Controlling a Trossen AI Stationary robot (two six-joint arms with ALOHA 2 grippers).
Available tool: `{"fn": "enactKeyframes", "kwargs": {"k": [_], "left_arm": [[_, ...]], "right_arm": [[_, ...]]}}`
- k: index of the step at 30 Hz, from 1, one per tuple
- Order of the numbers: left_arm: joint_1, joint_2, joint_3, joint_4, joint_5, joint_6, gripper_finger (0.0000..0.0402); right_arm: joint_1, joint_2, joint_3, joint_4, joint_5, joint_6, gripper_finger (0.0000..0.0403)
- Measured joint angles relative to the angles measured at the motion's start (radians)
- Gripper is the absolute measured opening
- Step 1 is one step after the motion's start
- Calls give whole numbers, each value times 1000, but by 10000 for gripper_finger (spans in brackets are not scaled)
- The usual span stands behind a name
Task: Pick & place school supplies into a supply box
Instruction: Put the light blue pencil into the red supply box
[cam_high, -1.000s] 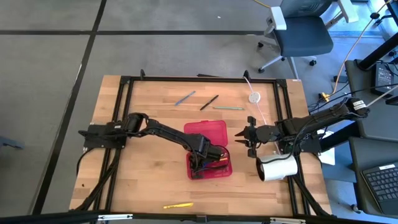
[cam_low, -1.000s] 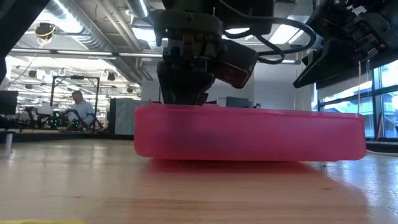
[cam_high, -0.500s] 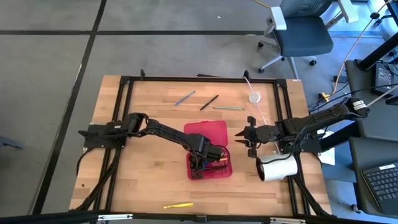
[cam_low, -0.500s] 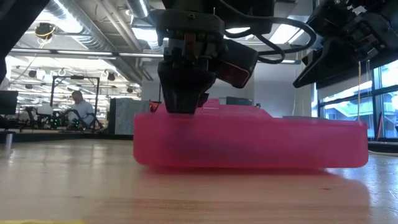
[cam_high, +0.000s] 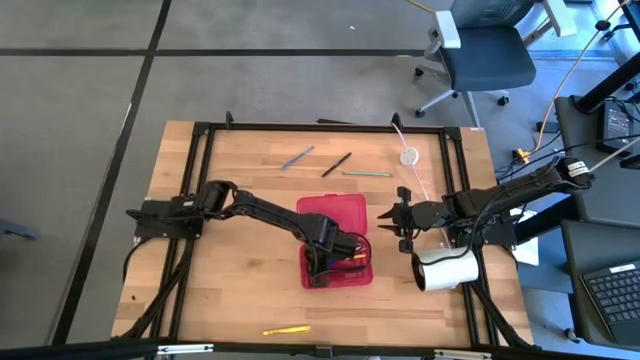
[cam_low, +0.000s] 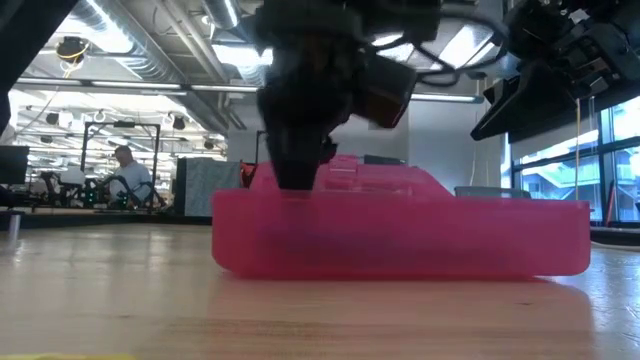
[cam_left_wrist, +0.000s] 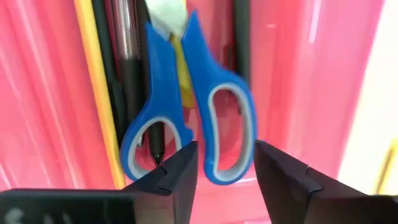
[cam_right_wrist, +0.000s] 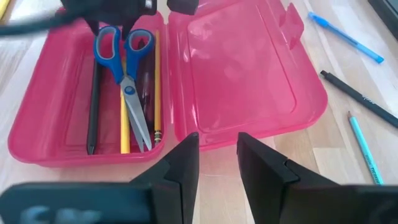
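Seeing left gripper (cam_left_wrist: 224, 165) hanging over red box (cam_high: 336, 245) mid-table, fingers apart, gripping nothing; scissors (cam_right_wrist: 127, 84) lying inside. Right gripper (cam_high: 395, 222) waiting right of box, fingers parted, empty.

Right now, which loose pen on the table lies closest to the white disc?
The green pen, just beside the white disc; the black pen and blue pen lie farther off.

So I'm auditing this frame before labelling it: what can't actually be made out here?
- High view: the left gripper and its arm cover most of the supply box tray, so its contents cannot be read there.
- Low view: the box's translucent wall hides the supplies inside.
- Left wrist view: the scissors have their blades cut off by the picture's edge.
- Right wrist view: the green pencil runs out of frame.
- High view: the white disc is too small to identify.
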Motion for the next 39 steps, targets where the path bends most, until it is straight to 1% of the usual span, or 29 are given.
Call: {"fn": "enactKeyframes", "kwargs": {"k": [6, 10, 12, 13, 16, 19, 21, 23, 24, 26, 28, 30, 33, 36, 39], "left_arm": [[-7, -11, 56, -10, 0, 13, 176], [-14, -15, 81, -63, -4, 30, 180], [-19, -29, 81, -98, -25, 36, 178], [-23, -43, 81, -109, -49, 48, 177], [-38, -95, 81, -154, -168, 64, 174], [-51, -171, 62, -150, -275, 77, 174], [-53, -237, 21, -108, -338, 98, 175], [-48, -315, -60, -21, -385, 128, 176], [-41, -355, -110, 33, -391, 139, 177], [-22, -449, -232, 172, -375, 153, 178], [6, -550, -366, 298, -332, 166, 178], [33, -646, -506, 434, -307, 177, 176], [67, -782, -713, 652, -311, 209, 173], [93, -897, -904, 885, -314, 248, 174], [116, -987, -1077, 1106, -315, 269, 177]], "right_arm": [[0, 0, 0, -2, 0, -1, 114], [0, 0, 0, -13, 1, -1, 114], [0, 0, 0, -26, 12, 9, 114], [0, 0, 0, -28, 31, 30, 114], [-1, -8, 0, -37, 89, 63, 114], [-1, -27, 0, -39, 131, 29, 114], [-1, -44, 0, -40, 149, -2, 114], [-1, -57, 0, -34, 153, -42, 114], [-1, -63, 0, -30, 153, -65, 114], [-1, -69, 0, -23, 153, -110, 114], [-1, -70, 0, -20, 153, -123, 114], [-2, -70, 0, -19, 165, -31, 114], [-25, -72, 0, -29, 154, 52, 114], [-79, -72, 4, -35, 93, 93, 114], [-168, -72, 47, -105, 8, 138, 114]]}}
